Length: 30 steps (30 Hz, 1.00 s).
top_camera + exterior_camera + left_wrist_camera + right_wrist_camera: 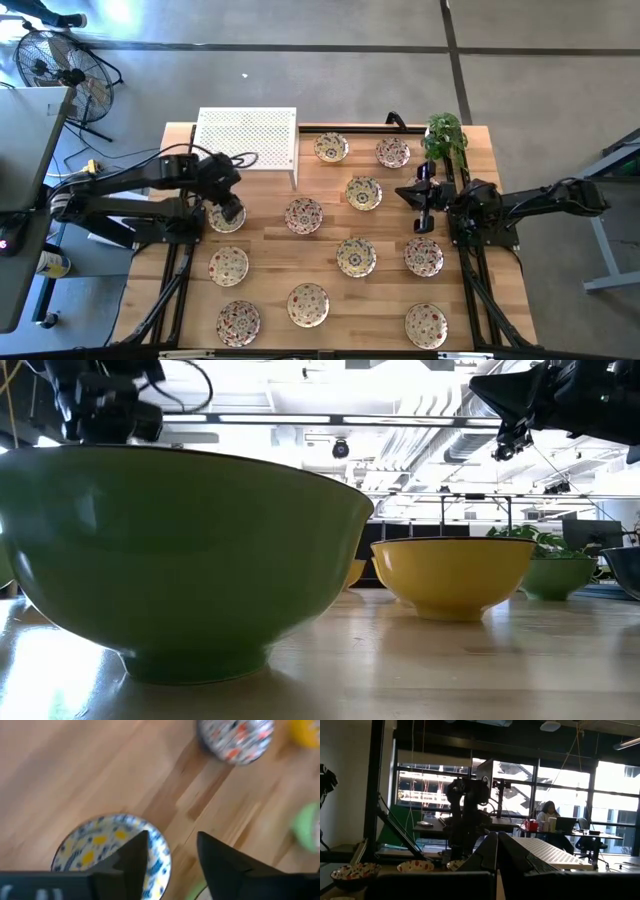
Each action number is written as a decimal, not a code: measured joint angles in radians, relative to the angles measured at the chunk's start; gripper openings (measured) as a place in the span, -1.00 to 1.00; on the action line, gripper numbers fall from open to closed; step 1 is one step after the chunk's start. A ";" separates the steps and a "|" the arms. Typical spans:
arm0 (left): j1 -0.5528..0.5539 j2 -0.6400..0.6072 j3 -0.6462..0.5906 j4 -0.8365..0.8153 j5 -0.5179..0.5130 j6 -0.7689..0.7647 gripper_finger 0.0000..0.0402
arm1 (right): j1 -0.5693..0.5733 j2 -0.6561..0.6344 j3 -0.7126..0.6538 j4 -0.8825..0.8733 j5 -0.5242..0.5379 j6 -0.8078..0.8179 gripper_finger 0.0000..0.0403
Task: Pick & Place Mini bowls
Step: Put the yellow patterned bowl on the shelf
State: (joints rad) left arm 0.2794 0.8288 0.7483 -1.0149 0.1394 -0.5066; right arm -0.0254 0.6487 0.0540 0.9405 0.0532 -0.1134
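Several mini bowls rest on their bases across the wooden table (270, 250), cream inside with red and yellow flowers. My left gripper (232, 210) is open above the bowl (221, 223) near the table's left edge. In the left wrist view this blue-and-yellow patterned bowl (95, 850) lies under the left gripper (172, 837). One finger (137, 852) is over the bowl's inside and the other finger (215, 857) is over bare wood. My right gripper (405, 193) waits shut at the table's right side, held level above the table (497, 837). My left gripper comes from above, pointing down, with its open fingers still well above the bowl. Neither finger touches the rim. The bowl sits flat on the table.
A white perforated rack (247, 138) stands at the far left and a potted plant (445, 135) at the far right corner. Other bowls lie close by (304, 215), (228, 265). In the low view a green-sided bowl (190, 560) and a yellow-sided bowl (452, 572) stand near.
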 joint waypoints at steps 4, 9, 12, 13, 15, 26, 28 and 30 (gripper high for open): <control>-0.064 0.051 0.000 -0.042 -0.048 -0.021 0.05 | 0.000 0.000 0.000 0.000 0.000 -0.009 -1.00; -0.206 0.135 0.000 -0.018 -0.129 -0.082 0.08 | 0.000 0.000 0.000 -0.002 0.001 -0.023 -1.00; -0.286 0.184 0.000 -0.006 -0.177 -0.150 0.08 | 0.000 0.000 0.000 -0.003 0.002 -0.026 -1.00; -0.308 0.200 0.000 -0.003 -0.190 -0.173 0.08 | 0.000 0.000 0.000 -0.003 0.002 -0.026 -1.00; -0.345 0.235 0.000 -0.006 -0.217 -0.214 0.08 | 0.000 0.000 0.000 -0.004 0.004 -0.026 -1.00; -0.392 0.424 0.000 -0.011 -0.283 -0.321 0.08 | 0.000 0.000 0.000 -0.003 0.004 -0.026 -1.00; -0.392 0.456 -0.001 -0.012 -0.304 -0.337 0.08 | 0.000 0.000 0.000 -0.002 0.004 -0.026 -1.00; -0.392 0.488 -0.001 -0.011 -0.308 -0.344 0.08 | 0.000 0.000 0.000 -0.002 0.004 -0.026 -1.00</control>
State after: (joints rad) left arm -0.1123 1.3164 0.7475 -1.0264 -0.1688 -0.8509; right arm -0.0257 0.6486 0.0540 0.9382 0.0574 -0.1394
